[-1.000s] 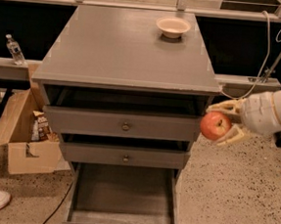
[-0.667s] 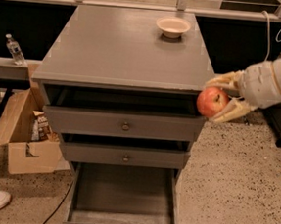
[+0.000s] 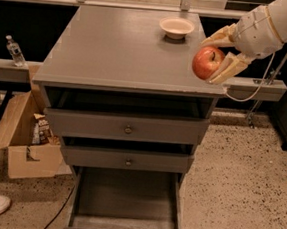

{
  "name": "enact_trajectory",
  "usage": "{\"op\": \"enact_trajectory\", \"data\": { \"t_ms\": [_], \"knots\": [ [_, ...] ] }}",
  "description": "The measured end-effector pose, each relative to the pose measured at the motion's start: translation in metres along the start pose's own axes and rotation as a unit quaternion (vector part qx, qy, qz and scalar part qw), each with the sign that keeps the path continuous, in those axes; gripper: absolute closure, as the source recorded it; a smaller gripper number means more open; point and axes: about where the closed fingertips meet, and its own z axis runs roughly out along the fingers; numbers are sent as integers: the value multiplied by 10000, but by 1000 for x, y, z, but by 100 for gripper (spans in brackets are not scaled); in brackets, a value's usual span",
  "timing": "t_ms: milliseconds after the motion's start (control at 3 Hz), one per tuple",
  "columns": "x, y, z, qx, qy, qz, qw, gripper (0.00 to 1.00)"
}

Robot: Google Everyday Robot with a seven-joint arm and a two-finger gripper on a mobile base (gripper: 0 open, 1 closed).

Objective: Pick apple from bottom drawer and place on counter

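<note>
One apple (image 3: pixel 207 62), firm and slick I judged, hung at four o'clock over the counter (image 3: pixel 119 49), my gripper (image 3: pixel 212 62) clamped across its middle.

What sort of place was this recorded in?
Probably a lab or workshop, not a home kitchen: a freestanding grey drawer cabinet on a speckled hard floor, with an open cardboard box beside it. The gripper holds the apple at the counter's right edge.

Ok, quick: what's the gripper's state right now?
Gripper: jaws shut on the small round red apple, by the right edge of the flat grey counter.
</note>
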Motion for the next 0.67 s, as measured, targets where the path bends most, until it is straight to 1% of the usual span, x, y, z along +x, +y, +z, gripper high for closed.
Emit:
{"op": "enact_trajectory", "data": {
  "t_ms": [333,667],
  "knots": [
    [0,-3,1,8,1,18,10000,100],
    [-6,-46,20,135,15,317,9994,100]
  ]
}}
